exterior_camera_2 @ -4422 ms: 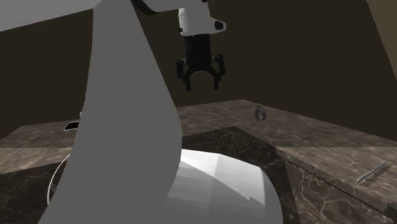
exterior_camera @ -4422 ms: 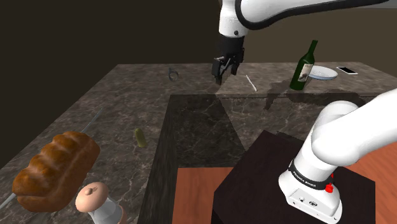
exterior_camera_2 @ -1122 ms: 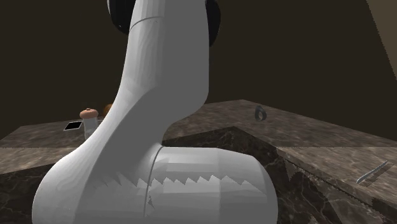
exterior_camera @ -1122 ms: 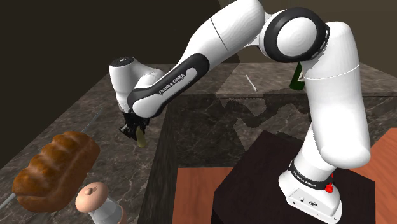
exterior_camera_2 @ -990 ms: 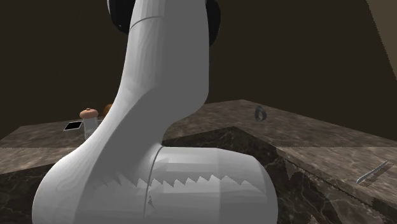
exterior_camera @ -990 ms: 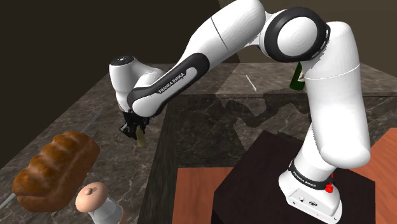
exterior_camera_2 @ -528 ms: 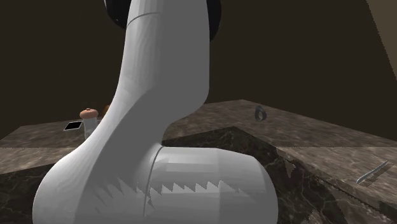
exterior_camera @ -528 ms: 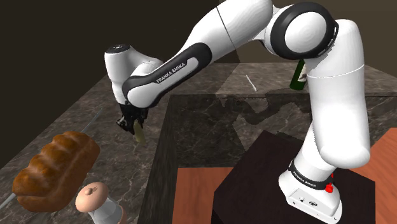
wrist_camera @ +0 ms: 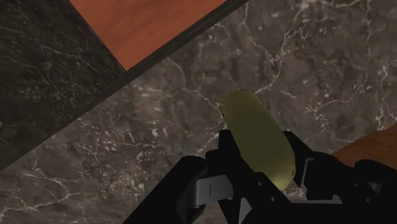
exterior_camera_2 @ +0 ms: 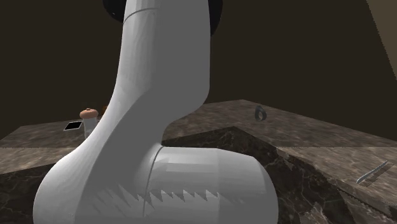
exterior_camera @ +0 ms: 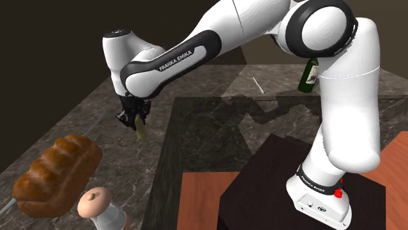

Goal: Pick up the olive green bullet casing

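The olive green bullet casing (exterior_camera: 140,128) hangs nearly upright a little above the dark marble counter (exterior_camera: 78,124), clasped between the black fingers of my gripper (exterior_camera: 135,121). In the wrist view the casing (wrist_camera: 257,137) sticks out past the fingers, and my gripper (wrist_camera: 261,172) is shut on its lower part, with the marble well below it. The white arm reaches down to it from the shoulder view's right.
A brown bread loaf (exterior_camera: 57,173) and a round-topped grinder (exterior_camera: 98,206) lie below the gripper in the shoulder view. A green bottle (exterior_camera: 310,73) stands at the far right. A thin skewer (exterior_camera_2: 372,172) and a metal ring (exterior_camera_2: 259,113) lie on the counter. The stand (exterior_camera: 288,189) sits on a red-brown floor.
The gripper has risen from the counter with the casing held in it, moving slightly toward the shoulder view's left; the casing no longer touches the marble.
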Controlling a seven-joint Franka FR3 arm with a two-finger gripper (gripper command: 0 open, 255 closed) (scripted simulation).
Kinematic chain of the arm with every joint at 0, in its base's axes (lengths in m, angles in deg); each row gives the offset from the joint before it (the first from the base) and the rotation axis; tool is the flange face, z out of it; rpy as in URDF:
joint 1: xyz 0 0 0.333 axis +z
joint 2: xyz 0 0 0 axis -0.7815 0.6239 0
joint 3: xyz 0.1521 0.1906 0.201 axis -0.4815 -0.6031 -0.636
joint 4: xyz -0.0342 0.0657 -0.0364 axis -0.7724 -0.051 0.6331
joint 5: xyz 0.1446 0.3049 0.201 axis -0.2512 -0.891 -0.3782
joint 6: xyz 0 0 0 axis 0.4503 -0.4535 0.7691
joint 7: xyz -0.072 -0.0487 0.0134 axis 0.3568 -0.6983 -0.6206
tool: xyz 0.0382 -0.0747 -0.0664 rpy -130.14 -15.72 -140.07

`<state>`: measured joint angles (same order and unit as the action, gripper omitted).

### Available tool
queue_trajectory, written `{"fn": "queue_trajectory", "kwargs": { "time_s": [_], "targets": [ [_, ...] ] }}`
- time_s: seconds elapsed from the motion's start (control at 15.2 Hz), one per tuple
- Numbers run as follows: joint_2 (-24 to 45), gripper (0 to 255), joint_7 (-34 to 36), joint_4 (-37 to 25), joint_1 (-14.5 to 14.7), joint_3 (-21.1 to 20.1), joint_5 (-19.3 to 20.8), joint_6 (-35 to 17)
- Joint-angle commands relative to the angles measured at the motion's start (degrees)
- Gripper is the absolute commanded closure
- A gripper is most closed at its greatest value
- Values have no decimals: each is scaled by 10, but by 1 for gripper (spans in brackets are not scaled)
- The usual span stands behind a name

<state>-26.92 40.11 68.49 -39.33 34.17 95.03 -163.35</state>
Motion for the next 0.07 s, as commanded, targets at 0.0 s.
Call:
{"fn": "queue_trajectory", "kwargs": {
  "time_s": [0.0],
  "targets": [
    [0, 255, 0, -3, 0, 0, 0, 4]
  ]
}}
